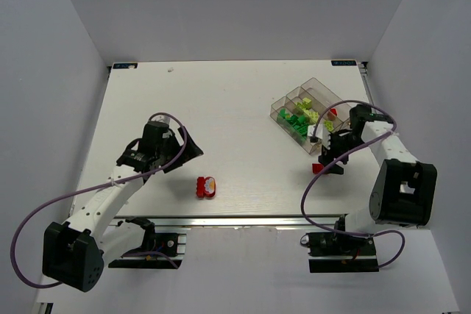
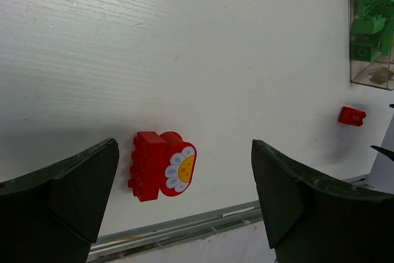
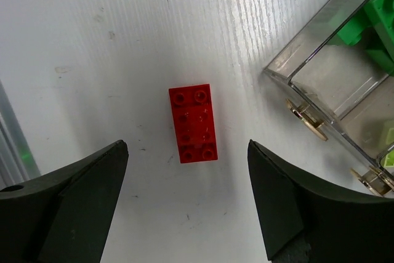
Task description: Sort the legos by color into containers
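At the right gripper (image 3: 188, 152): jaws spread wide, clasping nothing, poised straight over a red brick (image 3: 193, 122). Lies flat and studs up on the table (image 3: 92, 41), between the fingers but touching neither, short side across the gap. Just beside it, to the right in the wrist view, a corner of the clear tray (image 3: 308, 47).

At the left gripper (image 2: 184, 146): likewise released and empty, hanging over a red flower piece (image 2: 163, 164) — a studded red block joined to a rounded face with a white-and-yellow daisy — near the table's front edge, well apart from the tray.

Looks well along. From overhead:
- dark green bricks (image 1: 296, 123) gathered in one compartment
- yellow-green bricks (image 1: 307, 105) in another beside it
- a spot of red (image 1: 333, 113) at the tray's far side, half hidden by the right arm, probably in a third compartment

Left to do, judging by this: only the two red pieces on the table, each to be lifted and dropped in with the red.

Only from overhead: both arms at once and the tray's layout. Only from the right wrist: the brick's studs and its alignment between the fingers, nearly hidden from above by the gripper. Clearest from the left wrist: the daisy print.
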